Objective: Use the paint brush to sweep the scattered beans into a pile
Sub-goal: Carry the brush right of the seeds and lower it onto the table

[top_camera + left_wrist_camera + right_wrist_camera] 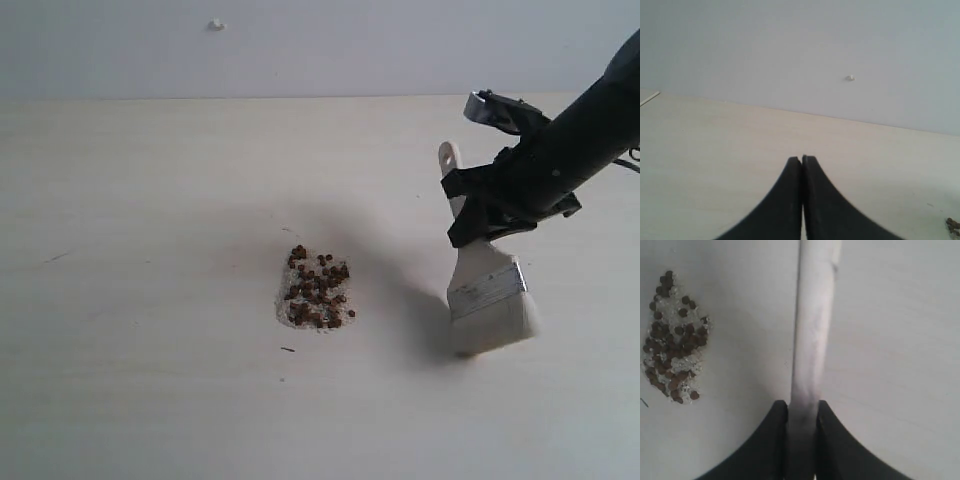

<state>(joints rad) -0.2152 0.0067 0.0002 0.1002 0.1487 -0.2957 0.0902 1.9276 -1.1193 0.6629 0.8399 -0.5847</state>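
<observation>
surface: we see a pale, matte, wood-grained table (150,400) with a faint dark scratch (57,257) toward its left side.
room: behind the table we see a plain grey-white wall (330,45) bearing one small white bump (216,24).
pile (317,290): we find the beans (662,332) gathered with whitish crumbs in one compact heap near the table's middle.
paint brush (487,295): it stands to the right of the pile and apart from it, bristles down, handle tilted up. We cannot tell whether the bristles touch the table.
right gripper (802,407): its jaws clamp narrowly on the paint brush's wooden handle.
left gripper (802,159): we see its jaws pressed together, holding nothing, over bare table.
</observation>
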